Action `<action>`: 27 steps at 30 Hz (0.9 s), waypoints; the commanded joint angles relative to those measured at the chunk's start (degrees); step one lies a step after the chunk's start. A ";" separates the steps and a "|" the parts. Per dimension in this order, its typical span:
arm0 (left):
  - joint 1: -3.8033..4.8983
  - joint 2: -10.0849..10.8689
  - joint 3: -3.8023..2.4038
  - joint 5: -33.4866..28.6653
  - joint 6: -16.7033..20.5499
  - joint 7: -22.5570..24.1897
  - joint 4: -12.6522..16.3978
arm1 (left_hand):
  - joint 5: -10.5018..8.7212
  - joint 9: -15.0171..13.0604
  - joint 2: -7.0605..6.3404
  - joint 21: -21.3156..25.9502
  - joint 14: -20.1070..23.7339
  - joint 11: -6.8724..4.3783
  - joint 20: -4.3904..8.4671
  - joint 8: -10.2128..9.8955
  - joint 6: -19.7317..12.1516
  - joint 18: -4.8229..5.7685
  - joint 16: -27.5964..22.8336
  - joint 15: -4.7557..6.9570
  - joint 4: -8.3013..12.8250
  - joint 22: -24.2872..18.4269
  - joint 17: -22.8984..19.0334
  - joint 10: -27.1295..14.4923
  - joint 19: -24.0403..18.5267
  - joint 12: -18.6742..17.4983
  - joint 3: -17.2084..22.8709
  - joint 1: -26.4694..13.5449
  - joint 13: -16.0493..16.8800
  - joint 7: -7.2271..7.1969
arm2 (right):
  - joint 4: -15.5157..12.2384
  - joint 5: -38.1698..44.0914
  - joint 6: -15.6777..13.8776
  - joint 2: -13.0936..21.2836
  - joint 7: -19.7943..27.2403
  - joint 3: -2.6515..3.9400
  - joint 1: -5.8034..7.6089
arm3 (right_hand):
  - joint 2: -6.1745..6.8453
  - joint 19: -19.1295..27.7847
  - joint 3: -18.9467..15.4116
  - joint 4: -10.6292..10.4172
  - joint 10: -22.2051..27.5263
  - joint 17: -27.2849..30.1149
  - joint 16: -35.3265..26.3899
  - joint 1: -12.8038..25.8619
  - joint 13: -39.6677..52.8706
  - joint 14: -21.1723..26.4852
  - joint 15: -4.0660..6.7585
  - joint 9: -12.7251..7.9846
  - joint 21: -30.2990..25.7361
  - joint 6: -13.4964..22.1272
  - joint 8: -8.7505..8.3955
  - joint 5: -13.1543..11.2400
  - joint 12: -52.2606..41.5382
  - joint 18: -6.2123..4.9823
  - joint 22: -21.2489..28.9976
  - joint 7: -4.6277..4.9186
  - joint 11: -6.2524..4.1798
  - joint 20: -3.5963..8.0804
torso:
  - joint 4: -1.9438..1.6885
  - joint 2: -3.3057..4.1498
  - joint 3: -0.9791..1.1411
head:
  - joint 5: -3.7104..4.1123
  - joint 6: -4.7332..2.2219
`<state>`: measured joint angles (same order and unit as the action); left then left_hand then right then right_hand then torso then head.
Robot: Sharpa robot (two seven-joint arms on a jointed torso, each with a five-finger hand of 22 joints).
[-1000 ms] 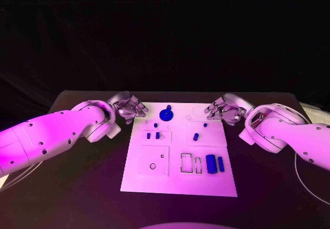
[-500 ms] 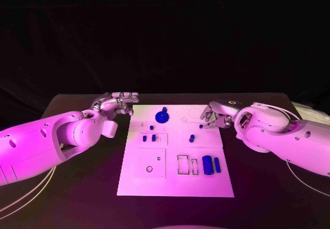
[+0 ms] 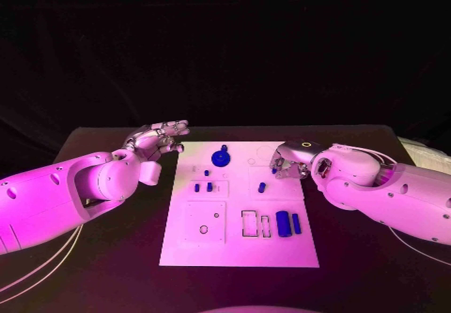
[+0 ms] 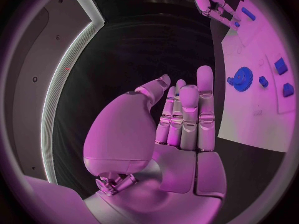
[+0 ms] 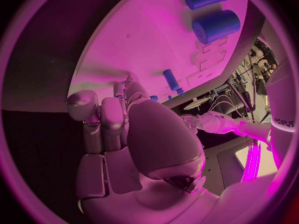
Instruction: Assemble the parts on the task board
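Head view: your board (image 3: 240, 248) lies mid-desk (image 3: 113, 261), blue parts on it. A gear (image 3: 221, 158) sits near its far edge, two cylinders (image 3: 289, 223) lie side by side toward the near right, small pegs (image 3: 203, 187) between. Your left hand (image 3: 160, 137) hovers off the board's far left corner, fingers partly bent and close together, holding nothing. Your right hand (image 3: 289, 167) is over the board's right edge by a small peg (image 3: 274, 171); you cannot tell whether it pinches anything.

We see the white task board (image 3: 240, 248) lying flat, small blue parts (image 3: 284, 223) scattered across it.
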<state>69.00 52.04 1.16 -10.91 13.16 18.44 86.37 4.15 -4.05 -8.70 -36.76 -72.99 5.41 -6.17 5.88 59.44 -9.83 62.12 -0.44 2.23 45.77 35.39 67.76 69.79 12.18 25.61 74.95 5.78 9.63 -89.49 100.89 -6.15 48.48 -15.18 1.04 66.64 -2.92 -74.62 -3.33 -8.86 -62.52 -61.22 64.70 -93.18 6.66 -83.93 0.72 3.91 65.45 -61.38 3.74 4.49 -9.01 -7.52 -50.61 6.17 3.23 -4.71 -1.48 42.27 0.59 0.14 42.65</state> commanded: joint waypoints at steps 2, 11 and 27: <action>0.01 0.03 -0.03 0.08 -0.90 0.95 0.00 | 0.25 0.08 -0.18 0.39 0.51 -0.08 -0.05 -0.24 -0.37 -0.57 -0.30 -0.09 -0.01 -0.11 -0.43 -0.52 -0.43 0.31 -0.60 -0.52 0.11 0.27 | -0.01 2.71 1.95 -0.44 -0.03 -0.08 -0.28 | 0.00 -0.47 1.33 0.03 -0.78 0.16 0.04 -0.82 -0.72 -1.55 0.30 0.05 0.13 -0.67 0.19 -0.36 0.40 0.18 0.04 -0.05 -0.10 0.18 | -0.01 -0.03 0.08 | -0.02 0.07; 0.01 0.06 -0.03 1.06 -0.10 0.16 0.04 | 0.34 0.11 0.00 0.53 0.76 -0.04 -0.12 -0.35 -0.70 -0.59 -0.41 -0.12 0.16 -0.25 -0.90 -0.76 -0.49 0.58 -0.95 -0.22 0.14 0.34 | 0.51 2.64 3.74 -1.15 0.34 -0.13 -0.50 | -0.31 -0.69 8.97 1.47 -2.71 0.38 -0.09 -3.42 -2.78 -1.69 0.43 0.02 0.23 -1.83 0.08 0.97 1.44 0.24 -0.17 0.14 -0.02 0.34 | -0.05 -0.02 0.05 | -0.05 0.15; 0.02 0.03 -0.03 2.16 1.76 -0.38 0.06 | 0.40 0.09 0.34 0.62 0.84 -0.03 -0.15 -0.34 -0.95 -0.62 -0.37 -0.13 0.37 -0.37 -1.12 -0.86 -0.49 0.92 -1.14 0.21 0.19 0.38 | 0.49 4.10 2.06 -1.41 -1.01 -0.18 -0.96 | 7.48 -2.34 33.59 5.16 -6.64 -0.15 0.98 7.74 -2.85 -2.13 0.44 0.35 3.08 -4.35 0.19 0.76 3.86 0.86 -4.07 0.29 -0.14 0.00 | -0.02 -0.07 0.05 | -0.05 0.60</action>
<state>69.00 52.13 1.17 -9.42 14.53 17.95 86.32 4.39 -3.98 -8.81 -36.49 -72.58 5.41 -6.25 5.60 58.93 -9.82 61.87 -0.45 2.69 45.48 34.31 67.35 69.70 12.83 24.81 74.85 5.90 10.11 -88.99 103.94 -5.09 47.14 -15.46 1.34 66.32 4.89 -76.55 29.98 -3.76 -68.78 -61.32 65.47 -86.02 3.73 -84.03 1.25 4.18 68.31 -65.32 3.61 5.61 -5.26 -7.52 -54.63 6.53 3.10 -4.62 -1.52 42.20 0.62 0.07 43.23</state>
